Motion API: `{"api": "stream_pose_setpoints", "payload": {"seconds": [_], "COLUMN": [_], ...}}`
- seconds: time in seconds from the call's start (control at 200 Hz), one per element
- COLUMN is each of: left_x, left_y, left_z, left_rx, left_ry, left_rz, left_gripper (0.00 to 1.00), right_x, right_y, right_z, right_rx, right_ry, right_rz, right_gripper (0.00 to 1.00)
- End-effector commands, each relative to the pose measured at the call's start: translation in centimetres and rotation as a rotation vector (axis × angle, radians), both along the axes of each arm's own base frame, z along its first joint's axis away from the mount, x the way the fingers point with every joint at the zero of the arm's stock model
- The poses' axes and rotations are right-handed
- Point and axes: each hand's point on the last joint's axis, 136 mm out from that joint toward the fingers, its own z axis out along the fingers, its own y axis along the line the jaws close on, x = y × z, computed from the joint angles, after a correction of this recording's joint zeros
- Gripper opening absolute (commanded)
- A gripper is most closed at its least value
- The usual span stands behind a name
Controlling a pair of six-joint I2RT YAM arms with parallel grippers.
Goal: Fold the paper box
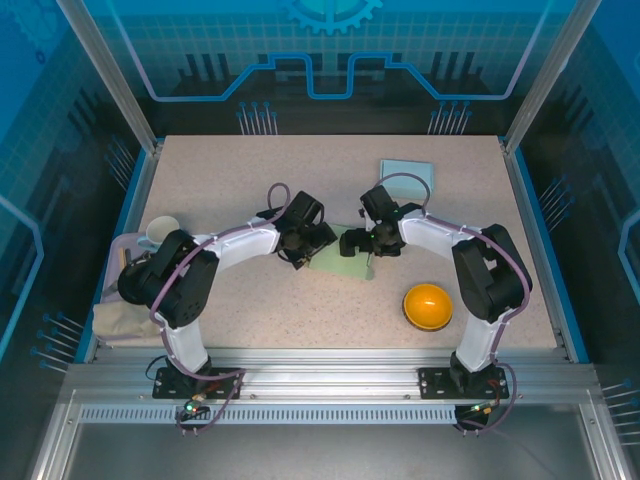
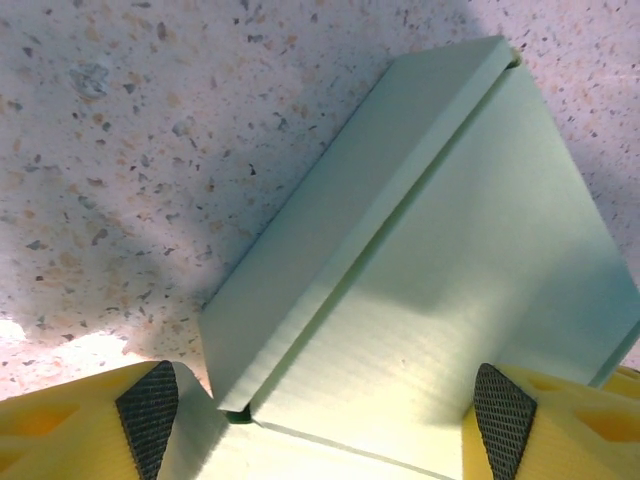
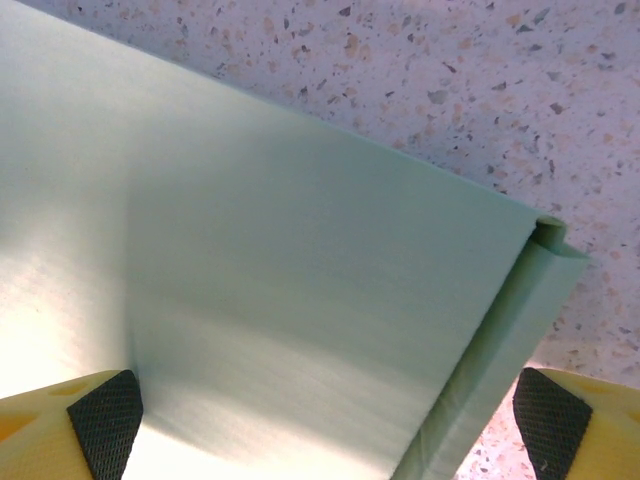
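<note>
creasing the flaps (image 2: 340,230) seems the step in hand: the paper box (image 1: 345,268) lies flat on the bench (image 1: 230,180), with the left end effector (image 2: 325,415) and right end effector (image 3: 328,420) spread apart over its opposite ends, gripping nothing; next, each should pinch one flap upright.

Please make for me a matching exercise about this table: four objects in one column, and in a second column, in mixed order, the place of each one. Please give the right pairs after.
Objects
1. box
2. orange bowl
3. blue sheet
4. white cup

Places
a. left edge of the table
b. far side, to the right
c. centre
d. near side, to the right

Pairs: 1-c, 2-d, 3-b, 4-a
</note>
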Motion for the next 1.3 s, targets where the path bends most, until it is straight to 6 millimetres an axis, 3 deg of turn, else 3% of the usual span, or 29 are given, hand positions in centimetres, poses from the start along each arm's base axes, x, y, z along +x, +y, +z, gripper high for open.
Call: {"api": "stream_pose_setpoints", "payload": {"seconds": [0.0, 0.85, 1.296], "left_x": [-0.5, -1.0, -1.6], "left_y": [-0.7, -0.7, 0.3], "left_z": [0.2, -1.9, -3.2], "left_rx": [-0.017, -0.012, 0.032], "left_ry": [0.032, 0.074, 0.089], "left_rz": [-0.006, 0.029, 0.05], "left_gripper": [0.8, 0.75, 0.74], "right_x": [-0.9, -1.0, -1.4], "right_y": [-2.0, -2.3, -2.4], "right_z": [-1.1, -1.3, 1.7], "right_rx": [-0.061, -0.07, -0.035], "right_ry": [0.038, 0.046, 0.001], "right_rz": [-0.017, -0.016, -0.035], "right_gripper": [0.98, 0.98, 0.98]}}
